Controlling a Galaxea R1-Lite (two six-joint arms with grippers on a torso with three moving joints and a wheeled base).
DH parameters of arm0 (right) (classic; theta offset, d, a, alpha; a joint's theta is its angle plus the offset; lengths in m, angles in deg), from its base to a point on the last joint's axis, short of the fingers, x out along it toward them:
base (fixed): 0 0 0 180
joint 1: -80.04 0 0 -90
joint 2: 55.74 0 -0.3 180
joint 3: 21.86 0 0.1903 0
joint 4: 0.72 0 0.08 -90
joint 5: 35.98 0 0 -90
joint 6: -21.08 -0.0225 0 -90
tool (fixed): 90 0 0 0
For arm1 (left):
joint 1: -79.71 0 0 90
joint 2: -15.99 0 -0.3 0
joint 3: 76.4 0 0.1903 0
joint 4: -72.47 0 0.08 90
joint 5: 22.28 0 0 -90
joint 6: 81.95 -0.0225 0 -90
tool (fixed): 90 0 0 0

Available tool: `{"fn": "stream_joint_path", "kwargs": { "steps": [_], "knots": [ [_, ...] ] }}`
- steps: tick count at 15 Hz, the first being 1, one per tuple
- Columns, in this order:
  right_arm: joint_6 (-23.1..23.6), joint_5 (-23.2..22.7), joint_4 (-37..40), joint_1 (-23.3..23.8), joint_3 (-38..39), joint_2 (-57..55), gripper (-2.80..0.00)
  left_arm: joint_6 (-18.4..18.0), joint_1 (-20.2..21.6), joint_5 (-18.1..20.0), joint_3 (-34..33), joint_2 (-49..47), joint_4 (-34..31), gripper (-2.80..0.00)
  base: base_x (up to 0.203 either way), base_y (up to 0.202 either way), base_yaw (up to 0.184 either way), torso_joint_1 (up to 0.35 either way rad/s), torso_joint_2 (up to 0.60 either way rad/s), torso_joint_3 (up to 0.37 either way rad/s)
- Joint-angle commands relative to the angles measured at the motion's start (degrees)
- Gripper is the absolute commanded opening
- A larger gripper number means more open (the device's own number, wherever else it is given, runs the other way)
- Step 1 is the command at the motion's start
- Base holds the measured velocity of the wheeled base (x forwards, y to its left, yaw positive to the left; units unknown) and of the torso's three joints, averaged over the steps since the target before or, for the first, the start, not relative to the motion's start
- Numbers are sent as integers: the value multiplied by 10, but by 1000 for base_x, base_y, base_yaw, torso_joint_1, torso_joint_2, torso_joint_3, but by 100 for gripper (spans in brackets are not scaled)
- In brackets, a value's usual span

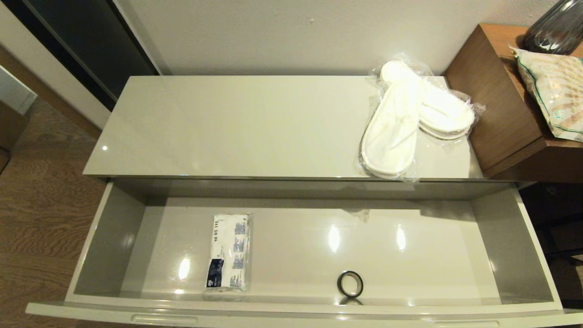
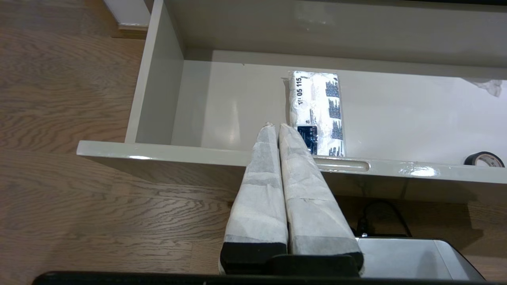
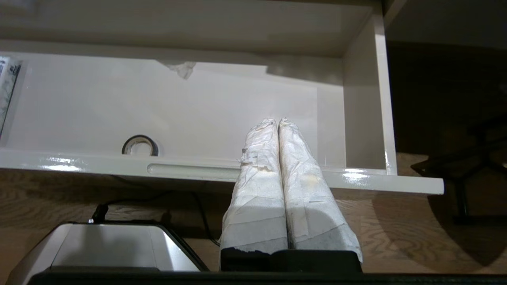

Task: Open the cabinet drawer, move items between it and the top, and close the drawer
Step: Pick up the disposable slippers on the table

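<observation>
The wide, shallow, shiny grey-cream cabinet drawer (image 1: 291, 246) is pulled all the way out. Inside it lie only a white packet with blue print (image 1: 229, 251) and a small black ring (image 1: 350, 284). The flat white slippers in crinkly clear plastic bags (image 1: 412, 118) are not in the drawer. Both packs sit on the long, shiny cream-white cabinet top (image 1: 237, 127), at its right end, one partly over the other. In the head view the nearer pack's long side runs from about 12 o'clock to 6 o'clock, and its near end reaches the top's front edge.

The right gripper (image 3: 277, 122), wrapped in white tape, is pressed closed and holds nothing. It hangs in front of the drawer, near its right end. From there the slippers lie ahead and higher, at about 12 o'clock.

The left gripper (image 2: 276, 127) is closed and empty too, near the drawer's left end, well apart from the slippers.

So the right arm looks nearer for picking up a pack.
</observation>
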Motion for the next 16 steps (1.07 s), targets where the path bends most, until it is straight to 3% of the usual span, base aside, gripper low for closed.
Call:
{"fn": "stream_joint_path", "kwargs": {
  "steps": [1, 3, 6, 9, 11, 14, 16],
  "knots": [
    [3, -1, -7, 0, -12, 0, -280, 0, 0, 0, 0, 0, 0, -280, 0, 0, 0, 0, 0, 0],
    [4, -16, 30, 0, -101, -5, -280, 0, 0, 0, 0, 0, 0, -280, 0, 0, 0, 0, 0, 0],
    [-14, -44, 166, 1, -344, -90, -280, 0, 0, 0, 0, 0, 0, -280, 0, 0, 0, 0, 0, 0],
    [-80, -58, 280, 2, -480, -289, -280, 0, 0, 0, 0, 0, 0, -280, 0, 0, 0, 0, 0, 0],
    [-154, -100, 321, 0, -526, -420, -280, 0, 0, 0, 0, 0, 0, -280, 0, 0, 0, 0, 0, 0],
    [-295, -230, 268, -8, -547, -618, -280, 0, 0, 0, 0, 0, 0, -280, 0, 0, 0, 0, 0, 0],
    [-364, -275, 160, -25, -545, -742, -280, 0, 0, 0, 0, 0, 0, -280, 0, 0, 0, 0, 0, 0]
  ]
}}
